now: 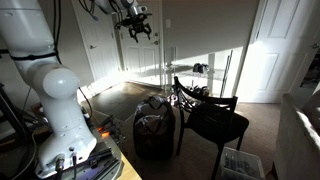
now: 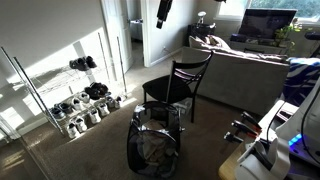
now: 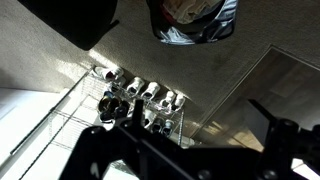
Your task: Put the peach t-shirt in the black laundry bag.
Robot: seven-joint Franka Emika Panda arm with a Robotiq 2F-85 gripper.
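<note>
The end effector [image 1: 137,30] hangs high, fingers spread and empty, while the soft, light peach t-shirt [image 3: 186,10] seems crumpled inside the black laundry bag [image 1: 154,128], best pinched at a raised fold.

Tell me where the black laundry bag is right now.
In an exterior view the laundry bag stands on the carpet just in front of the black chair, with the shoe rack further off by the sunlit wall.

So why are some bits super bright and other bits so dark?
In an exterior view, backlight leaves the round black laundry bag dim; in an exterior view, sun stripes brighten the white wall; in the wrist view, the gripper is a dark silhouette.
</note>
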